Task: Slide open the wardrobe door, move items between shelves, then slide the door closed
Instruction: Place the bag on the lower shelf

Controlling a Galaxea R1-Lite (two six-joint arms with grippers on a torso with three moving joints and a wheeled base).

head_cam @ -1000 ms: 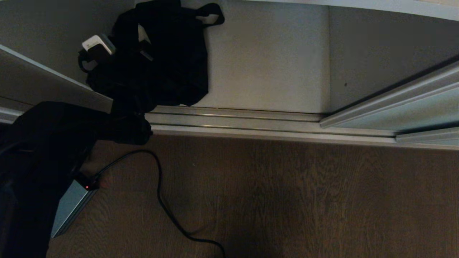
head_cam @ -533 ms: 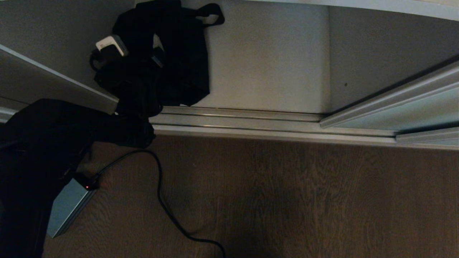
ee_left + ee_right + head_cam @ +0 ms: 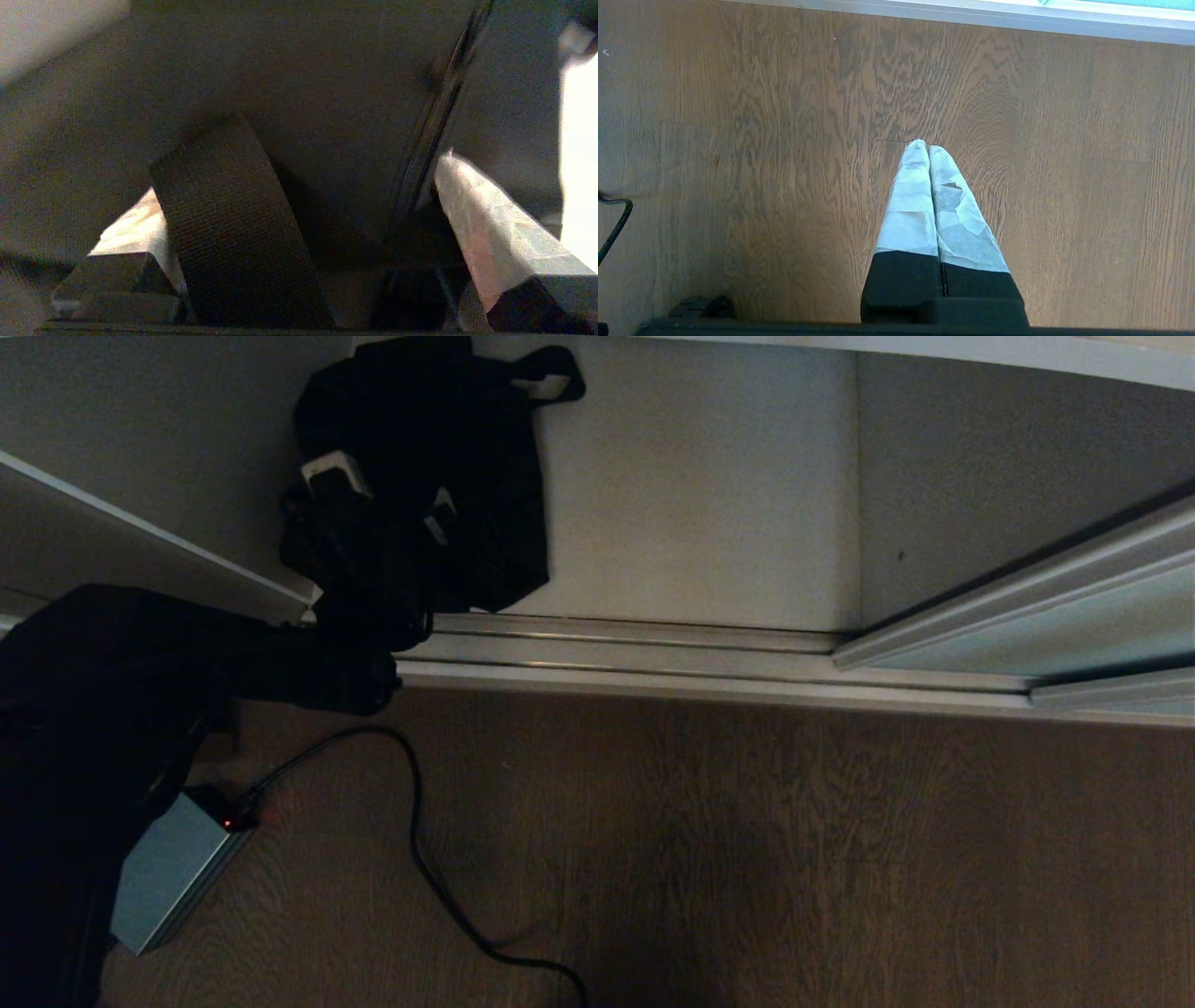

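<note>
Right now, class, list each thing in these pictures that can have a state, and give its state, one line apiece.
sliding wardrobe door: slid open, at the right.
black fabric bag: slumped on the wardrobe's bottom shelf.
bag strap: loose between the open fingers.
left gripper: open, over the bag.
right gripper: shut, empty, above the wooden floor.

The left arm (image 3: 140, 709) is covered in black. The right tool (image 3: 924, 149) has fingers (image 3: 910, 205) wrapped in pale tape, on black bases.
</note>
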